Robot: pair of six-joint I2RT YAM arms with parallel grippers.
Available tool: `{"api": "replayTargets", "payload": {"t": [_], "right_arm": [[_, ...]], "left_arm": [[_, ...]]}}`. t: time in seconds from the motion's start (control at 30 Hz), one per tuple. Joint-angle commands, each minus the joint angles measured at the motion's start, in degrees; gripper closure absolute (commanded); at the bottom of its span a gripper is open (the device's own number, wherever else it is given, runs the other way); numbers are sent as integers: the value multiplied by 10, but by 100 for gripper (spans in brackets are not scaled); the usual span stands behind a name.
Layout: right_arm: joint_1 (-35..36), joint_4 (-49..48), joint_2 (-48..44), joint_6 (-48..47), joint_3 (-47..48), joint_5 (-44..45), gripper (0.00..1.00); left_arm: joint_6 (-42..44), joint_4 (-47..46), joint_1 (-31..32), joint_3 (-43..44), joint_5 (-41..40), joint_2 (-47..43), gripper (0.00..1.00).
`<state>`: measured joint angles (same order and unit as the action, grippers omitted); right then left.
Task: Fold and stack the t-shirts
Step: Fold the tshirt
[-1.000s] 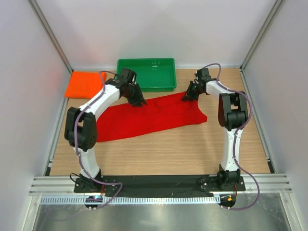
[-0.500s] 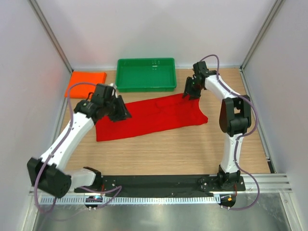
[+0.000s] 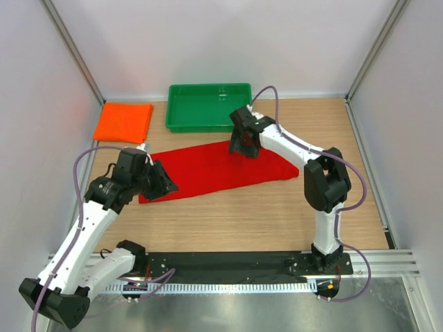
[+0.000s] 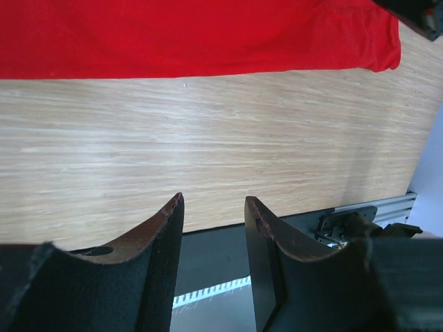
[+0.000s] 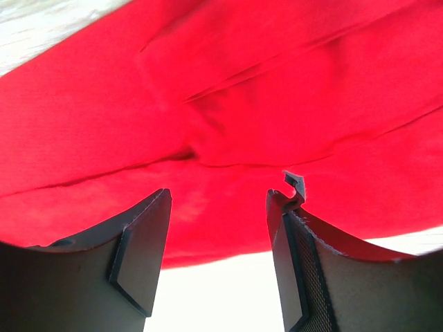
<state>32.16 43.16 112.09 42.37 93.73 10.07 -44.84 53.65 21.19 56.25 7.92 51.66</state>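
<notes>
Green plastic tray (image 3: pixel 208 104), shallow and rectangular, sits at the far edge of the light wood-grain counter (image 3: pixel 263 214), a bit left of centre, long side along the white back wall (image 3: pixel 221 41). White side walls, grey metal posts (image 3: pixel 73 50) at the far corners. Near edge has a black base plate (image 3: pixel 228 263), silver rail (image 3: pixel 387 261), white toothed strip (image 3: pixel 228 286), then a brushed metal sheet (image 3: pixel 228 315).

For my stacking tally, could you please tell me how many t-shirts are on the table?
2: the red t-shirt lies spread centrally; the orange t-shirt sits folded at the far left corner. None appears hidden.
</notes>
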Motion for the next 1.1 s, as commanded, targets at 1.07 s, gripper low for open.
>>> {"api": "replayTargets", "payload": {"t": [1.07], "right_arm": [[-106, -12, -116, -62, -174, 116, 28]], "left_arm": [[140, -6, 14, 96, -27, 197, 43]]}}
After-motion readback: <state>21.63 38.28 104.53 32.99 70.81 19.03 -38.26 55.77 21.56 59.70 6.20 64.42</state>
